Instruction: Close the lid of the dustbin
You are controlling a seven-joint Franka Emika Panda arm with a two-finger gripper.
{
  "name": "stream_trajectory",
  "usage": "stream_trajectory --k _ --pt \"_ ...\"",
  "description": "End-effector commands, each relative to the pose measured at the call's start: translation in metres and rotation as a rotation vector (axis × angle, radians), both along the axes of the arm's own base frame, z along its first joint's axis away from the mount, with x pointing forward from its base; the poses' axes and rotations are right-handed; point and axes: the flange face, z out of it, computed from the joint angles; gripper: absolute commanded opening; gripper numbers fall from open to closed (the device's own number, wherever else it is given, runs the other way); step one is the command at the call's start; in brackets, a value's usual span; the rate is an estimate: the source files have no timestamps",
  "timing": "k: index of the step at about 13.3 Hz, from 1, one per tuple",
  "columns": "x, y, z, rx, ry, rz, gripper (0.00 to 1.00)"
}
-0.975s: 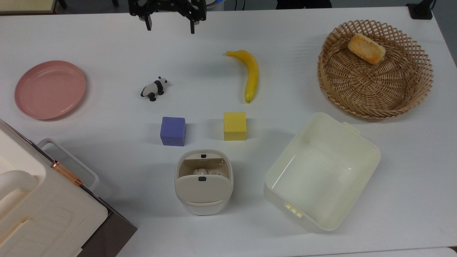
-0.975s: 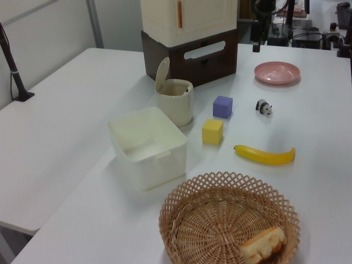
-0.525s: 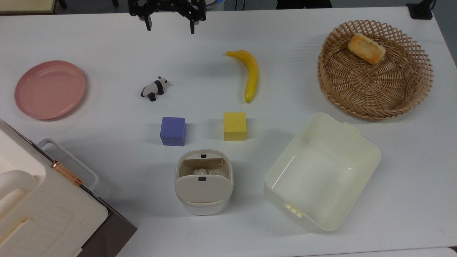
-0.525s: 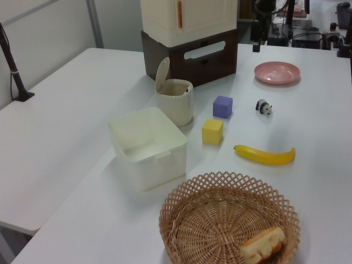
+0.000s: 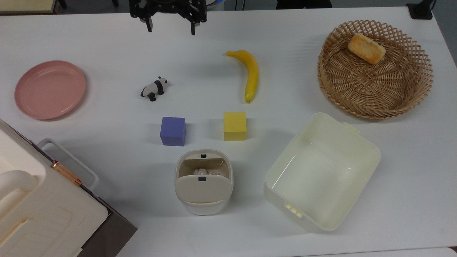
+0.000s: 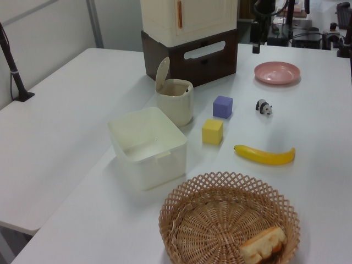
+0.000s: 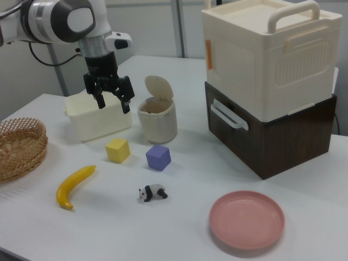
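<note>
The dustbin (image 5: 203, 205) is a small cream-white bin near the top view's bottom centre. It also stands in the left view (image 6: 176, 104) and the right view (image 7: 157, 122). Its beige lid (image 5: 202, 189) is tipped up and back, leaving the mouth open with crumpled paper inside. The raised lid is plain in the left view (image 6: 162, 73) and the right view (image 7: 159, 87). My gripper (image 5: 170, 29) hangs open and empty over the far table edge at the top view's top, far from the bin. In the right view the gripper (image 7: 113, 105) is above the table, left of the bin.
A purple cube (image 5: 173, 131) and a yellow cube (image 5: 235, 126) sit just beyond the bin. A cream tub (image 5: 285, 185) is to the top view's right, a large cream case (image 5: 35, 210) to its left. Farther off are a panda (image 5: 154, 89), banana (image 5: 250, 75), pink plate (image 5: 50, 89) and basket (image 5: 375, 92).
The gripper has hardly moved. The bin, its lid and everything else on the table stayed put.
</note>
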Motion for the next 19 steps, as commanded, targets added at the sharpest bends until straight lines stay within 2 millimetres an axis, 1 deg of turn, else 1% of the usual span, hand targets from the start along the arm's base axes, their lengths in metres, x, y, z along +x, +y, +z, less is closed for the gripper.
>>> stream_trajectory --k 1,3,4,5,7,8,10,11,12,16,19 --pt "-0.0016 0.0029 0.0006 0.012 0.006 0.043 0.96" --pt "-0.0019 0.0020 0.0003 0.013 0.012 0.112 0.94" --pt "-0.0019 0.0020 0.0003 0.013 0.012 0.123 0.89" --pt "-0.0014 0.0027 -0.0004 0.012 0.012 0.126 0.82" --pt "-0.0016 0.0027 -0.0005 0.012 0.015 0.146 0.61" --pt "-0.0017 0.0018 -0.0013 0.013 0.017 0.164 0.48" --pt "-0.0018 0.0020 -0.0014 0.015 0.019 0.189 0.12" --pt "-0.0018 0.0021 -0.0014 0.016 0.019 0.189 0.02" --pt "-0.0017 0.0021 -0.0013 0.016 0.018 0.190 0.00" --pt "0.0010 0.0020 -0.0056 0.017 0.022 0.190 0.00" --pt "0.0035 0.0024 -0.0041 0.019 0.004 0.192 0.00"
